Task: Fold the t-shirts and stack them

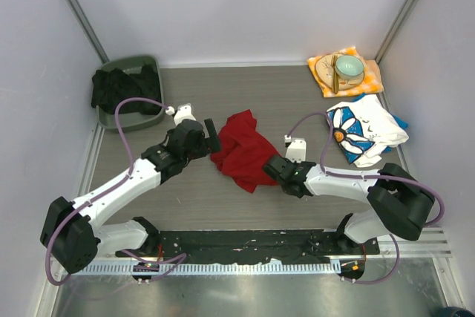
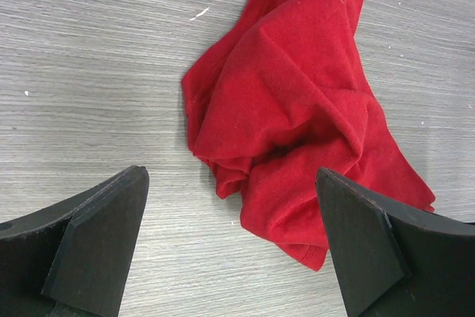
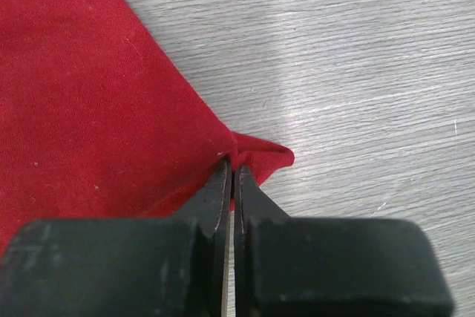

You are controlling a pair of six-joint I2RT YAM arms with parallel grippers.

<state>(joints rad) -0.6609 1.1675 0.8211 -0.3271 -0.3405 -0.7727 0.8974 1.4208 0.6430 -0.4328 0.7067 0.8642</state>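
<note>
A crumpled bright red t-shirt (image 1: pixel 242 150) lies mid-table. My right gripper (image 1: pixel 272 171) is at its lower right edge, shut on a pinched corner of the red cloth (image 3: pixel 252 155). At the shirt's left side, my left gripper (image 1: pixel 211 136) is open; in the left wrist view the red t-shirt (image 2: pixel 297 109) lies ahead of the gripper (image 2: pixel 234 239), its near hem reaching the right finger, nothing held. The white t-shirt with blue daisy print (image 1: pixel 365 131) lies bunched at the right, with blue cloth under it.
A dark green bin (image 1: pixel 125 117) holding black cloth sits at the back left. An orange-yellow cloth (image 1: pixel 323 64) with a bowl (image 1: pixel 349 69) on a plate sits at the back right. Metal frame posts rise at both back corners.
</note>
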